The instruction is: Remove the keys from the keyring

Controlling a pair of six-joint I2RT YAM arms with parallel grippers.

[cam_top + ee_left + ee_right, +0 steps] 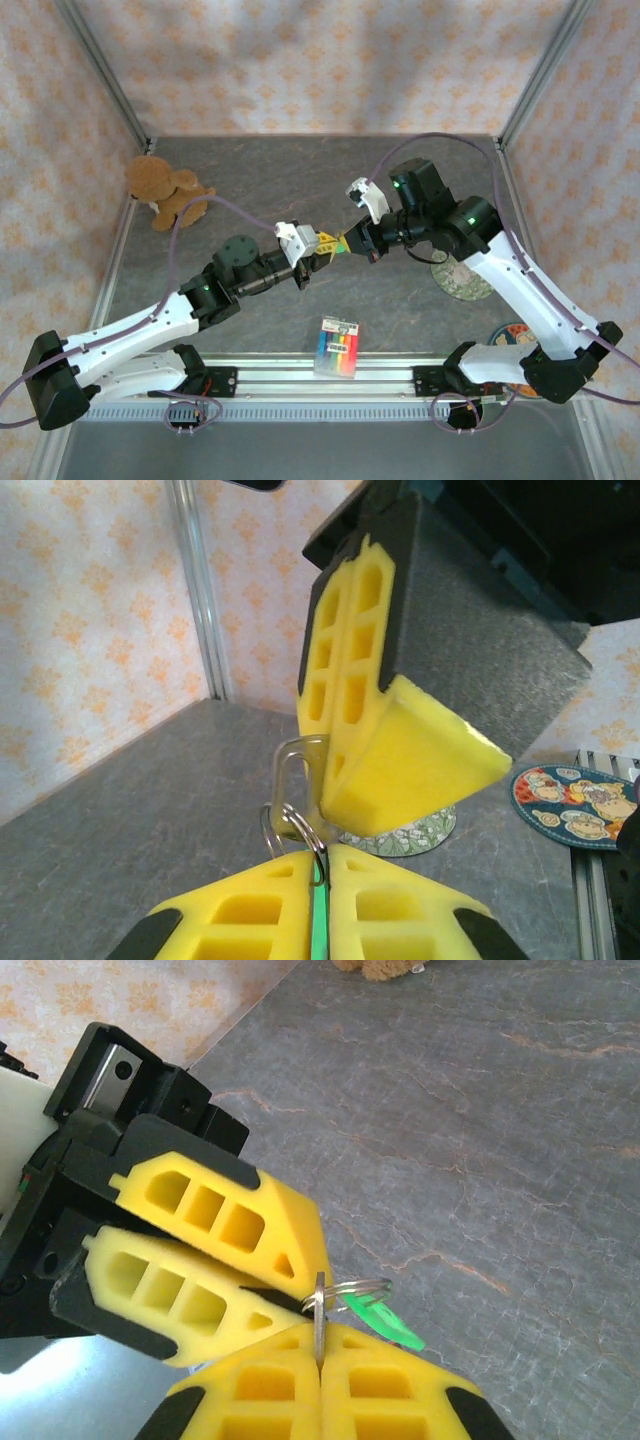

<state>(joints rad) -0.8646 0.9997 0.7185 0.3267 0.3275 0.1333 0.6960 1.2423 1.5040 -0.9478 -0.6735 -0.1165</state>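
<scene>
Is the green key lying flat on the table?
No, the green key hangs in the air on the keyring, just past the yellow fingertips of the left gripper, above the gray table.

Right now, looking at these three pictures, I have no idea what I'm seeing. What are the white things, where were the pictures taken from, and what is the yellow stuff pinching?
The white things are two robot arms bolted to the near edge of a grey table. One picture looks down from above; the other two come from small cameras on each arm's wrist, so the yellow jaws loom large there.

The arms meet in mid-air above the table. A green key hangs loose just past the left gripper's fingertips. The right gripper is shut on a pale metal key. A wire keyring joins both keys, between the two grippers.

On the table lie a brown teddy in the far left corner, a rainbow-striped pack near the front, and two round coasters on the right.
</scene>
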